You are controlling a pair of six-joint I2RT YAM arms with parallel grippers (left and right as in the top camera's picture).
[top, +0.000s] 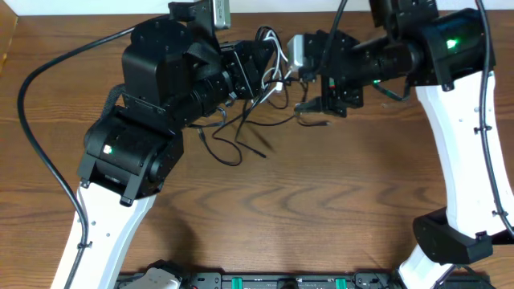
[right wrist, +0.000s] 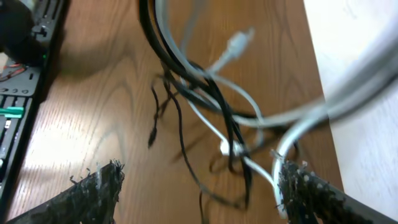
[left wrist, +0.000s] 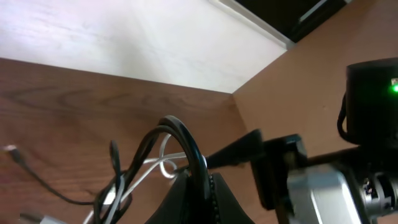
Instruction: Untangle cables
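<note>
Cables (top: 271, 74) bunched in knot near far edge of counter (top: 321, 209), between both arms, lifted, black loose ends hanging above wood below. Left claw (left wrist: 196, 194) pressed together, pinching cables; black loop and white cord arch over its tip. Right claw (right wrist: 199, 180) spread wide, gripping nothing, just beside tangle; one white strand passes close by one finger (right wrist: 298, 186). White plug tip (right wrist: 239, 42) dangles amid black cords. Green lights glow on both arms.
</note>
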